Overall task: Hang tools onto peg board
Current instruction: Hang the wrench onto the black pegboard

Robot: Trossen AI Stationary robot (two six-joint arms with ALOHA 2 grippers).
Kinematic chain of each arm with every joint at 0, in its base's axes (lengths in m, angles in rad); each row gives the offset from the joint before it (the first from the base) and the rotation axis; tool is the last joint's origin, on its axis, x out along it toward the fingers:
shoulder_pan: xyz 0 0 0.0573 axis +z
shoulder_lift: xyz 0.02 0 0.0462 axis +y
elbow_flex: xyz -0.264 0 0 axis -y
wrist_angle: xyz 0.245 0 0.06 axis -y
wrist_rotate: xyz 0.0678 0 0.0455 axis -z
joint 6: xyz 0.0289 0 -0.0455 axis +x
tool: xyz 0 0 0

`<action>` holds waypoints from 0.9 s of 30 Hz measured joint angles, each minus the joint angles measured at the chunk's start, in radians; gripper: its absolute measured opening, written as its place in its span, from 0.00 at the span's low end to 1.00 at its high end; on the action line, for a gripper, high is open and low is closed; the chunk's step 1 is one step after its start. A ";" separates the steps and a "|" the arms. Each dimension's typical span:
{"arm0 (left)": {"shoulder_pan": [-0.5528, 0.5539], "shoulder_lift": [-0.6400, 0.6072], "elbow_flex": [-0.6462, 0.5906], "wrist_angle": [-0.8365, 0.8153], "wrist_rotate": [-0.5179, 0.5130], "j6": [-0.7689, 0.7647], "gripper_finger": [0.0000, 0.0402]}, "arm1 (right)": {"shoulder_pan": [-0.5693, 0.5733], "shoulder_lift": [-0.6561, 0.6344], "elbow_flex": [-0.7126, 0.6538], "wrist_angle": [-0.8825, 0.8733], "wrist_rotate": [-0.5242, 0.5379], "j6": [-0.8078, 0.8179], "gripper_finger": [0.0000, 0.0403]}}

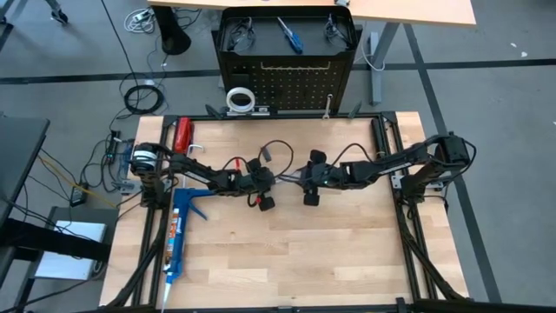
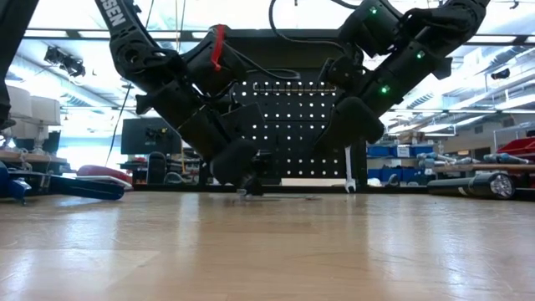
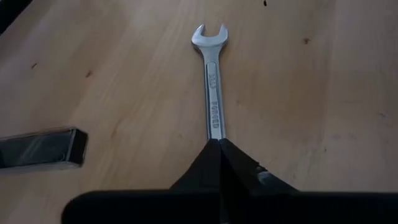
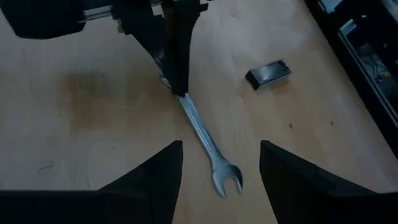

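A silver wrench [image 3: 213,93] lies flat on the wooden table, its open-jaw end [image 4: 226,178] pointing toward my right gripper. My left gripper [image 3: 220,146] is shut on the wrench's other end, at mid-table [image 1: 265,184]. My right gripper [image 4: 221,183] is open and hovers above the open-jaw end, touching nothing. The black peg board [image 1: 291,83] stands at the table's far edge. On it are a white tape roll [image 1: 241,99] and another wrench [image 2: 349,171]. A blue-handled screwdriver [image 1: 289,35] and safety glasses [image 1: 238,32] sit on top. My left gripper pinches the wrench's shaft [image 3: 215,134] between its two fingers, at the end away from the open jaw. The fingers [image 4: 177,74] slant down from the table's left side and lie along the shaft. They hide that end. The wrench lies flat on the table.
A small black block [image 4: 268,73] lies on the table near the wrench. A long blue caulking gun [image 1: 178,233] lies along the left edge, with a red-handled tool [image 1: 182,135] at the far left corner. The near half of the table [image 1: 287,261] is bare wood.
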 joint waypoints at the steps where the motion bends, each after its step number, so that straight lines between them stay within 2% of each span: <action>1: 0.000 0.000 0.002 -0.001 0.003 0.000 0.00 | 0.000 -0.005 0.000 0.004 0.001 0.004 0.53; 6: 0.000 -0.027 0.004 -0.024 0.020 -0.019 0.01 | 0.000 -0.014 0.000 -0.014 -0.030 0.029 0.53; 11: 0.017 -0.064 0.006 -0.026 0.007 -0.020 0.03 | 0.016 0.039 0.000 -0.020 -0.020 0.014 0.53; 16: 0.042 -0.073 0.006 -0.025 -0.006 -0.019 0.03 | 0.026 0.100 0.000 0.051 0.004 0.015 0.53; 27: 0.109 -0.070 0.009 -0.185 0.154 -0.001 0.03 | 0.027 0.163 0.007 0.128 -0.014 0.015 0.53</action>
